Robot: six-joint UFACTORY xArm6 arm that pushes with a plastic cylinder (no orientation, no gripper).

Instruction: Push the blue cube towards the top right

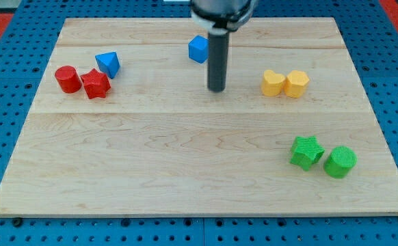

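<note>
Blue cube (197,49) — right side hidden behind the rod (217,60).

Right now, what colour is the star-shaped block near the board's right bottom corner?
Green; the green star shows clearly in the camera view.

The worktop (199,150) is pale wood grain on a blue pegboard (1,123). The cube (197,49) and triangular block (108,64) are blue; the rod (217,65) is dark.

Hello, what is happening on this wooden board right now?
I am a robot arm pushing blocks with a dark rod. My tip rests on the board, just below and right of the blue cube near the view's top, apart from it. That cube is to be pushed toward the top right.
</note>
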